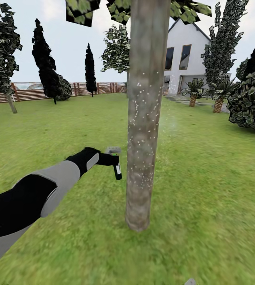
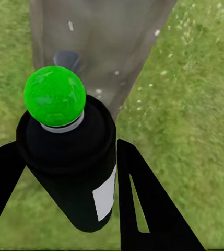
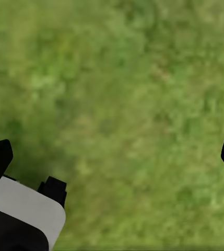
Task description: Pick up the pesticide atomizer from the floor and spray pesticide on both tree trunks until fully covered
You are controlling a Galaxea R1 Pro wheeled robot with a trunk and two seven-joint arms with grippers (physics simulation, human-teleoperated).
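A tree trunk point(image 1: 145, 118) stands straight ahead on the lawn, grey-brown and dotted with white pesticide specks point(image 1: 143, 130) over its middle and lower part. My left gripper point(image 1: 108, 159) reaches in from the lower left and is shut on the pesticide atomizer point(image 1: 118, 171), a small black bottle with a white label, held just left of the trunk. In the left wrist view the atomizer point(image 2: 72, 172) sits between both black fingers point(image 2: 143, 198), a green ball on top, with the trunk point(image 2: 106, 42) close behind. My right gripper point(image 3: 113, 157) is open over bare grass.
Dark conifers point(image 1: 44, 59) and a wooden slat fence point(image 1: 28, 92) line the far left. The white house point(image 1: 185, 59), low palm-like plants point(image 1: 193, 91) and a dense leafy bush point(image 1: 252, 99) lie to the right. Lawn surrounds the trunk.
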